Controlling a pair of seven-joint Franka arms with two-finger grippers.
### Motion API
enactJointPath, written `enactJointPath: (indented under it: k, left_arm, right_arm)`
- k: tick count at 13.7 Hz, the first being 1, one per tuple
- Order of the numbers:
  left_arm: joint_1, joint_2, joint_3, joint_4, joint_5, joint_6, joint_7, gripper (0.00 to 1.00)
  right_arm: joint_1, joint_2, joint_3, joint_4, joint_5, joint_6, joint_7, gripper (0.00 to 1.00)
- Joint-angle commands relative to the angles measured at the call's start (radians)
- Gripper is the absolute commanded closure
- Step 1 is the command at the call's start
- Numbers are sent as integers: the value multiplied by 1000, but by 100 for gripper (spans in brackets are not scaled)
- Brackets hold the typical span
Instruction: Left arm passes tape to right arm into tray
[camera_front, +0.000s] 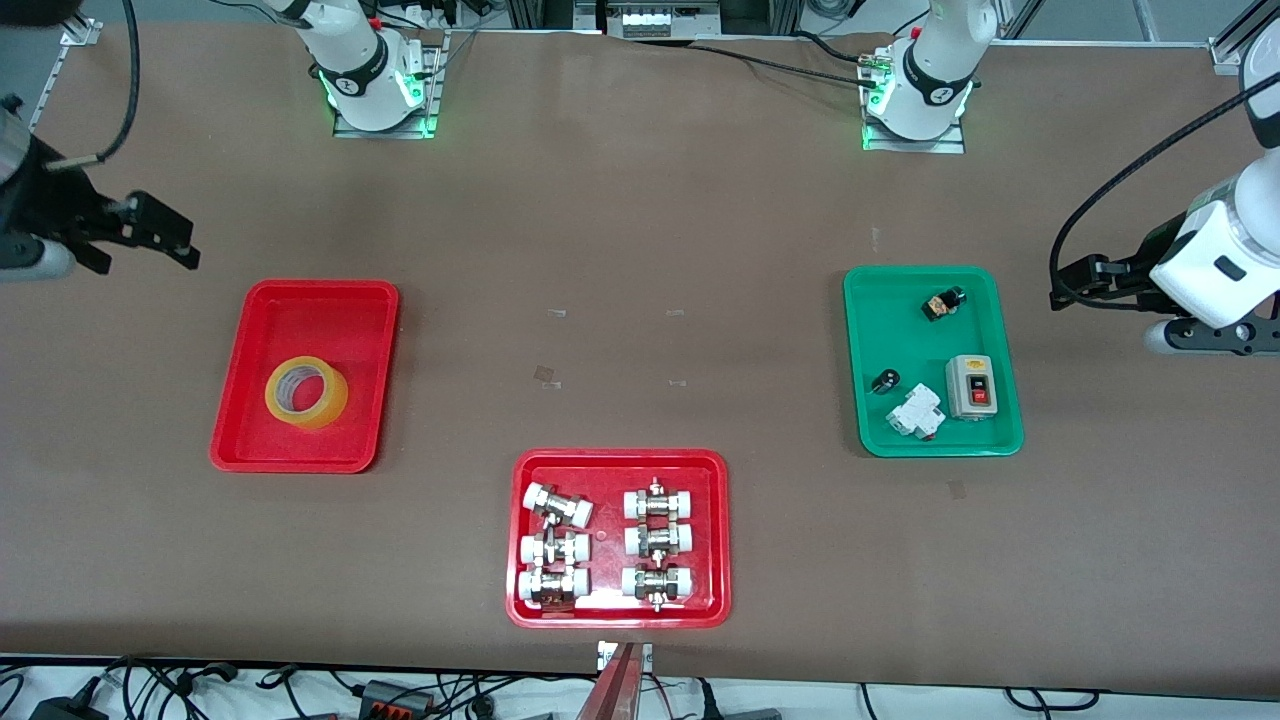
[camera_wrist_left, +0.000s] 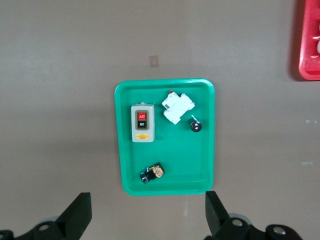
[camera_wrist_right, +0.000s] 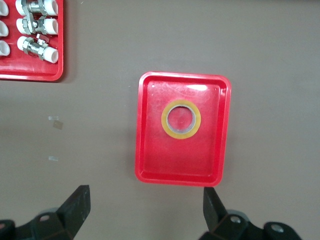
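Observation:
The tape (camera_front: 320, 405) lies flat in the plain red tray (camera_front: 310, 320) toward the right arm's end of the table. The right wrist view shows the tape (camera_wrist_right: 181, 135) as a yellow ring in the tray (camera_wrist_right: 180, 162). My right gripper (camera_front: 145, 245) is open and empty, up over the bare table beside that tray; its fingers (camera_wrist_right: 75, 210) stand wide apart. My left gripper (camera_front: 1110, 295) is open and empty, up over the table at the left arm's end, beside the green tray; its fingers (camera_wrist_left: 75, 217) are also wide apart.
A green tray (camera_front: 880, 330) with a switch box, a breaker and small parts lies toward the left arm's end; it also shows in the left wrist view (camera_wrist_left: 200, 150). A red tray (camera_front: 610, 500) of metal pipe fittings sits nearest the front camera, mid-table.

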Motion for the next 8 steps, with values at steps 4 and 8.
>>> enactJointPath:
  k: [4, 8]
  left_arm:
    - [8, -3, 0, 18, -13, -12, 21, 0]
    - [8, -1, 1, 20, -13, -10, 24, 0]
  right_arm:
    - [-4, -23, -6, 14, -3, -34, 83, 0]
    - [-5, 1, -8, 54, -8, -45, 86, 0]
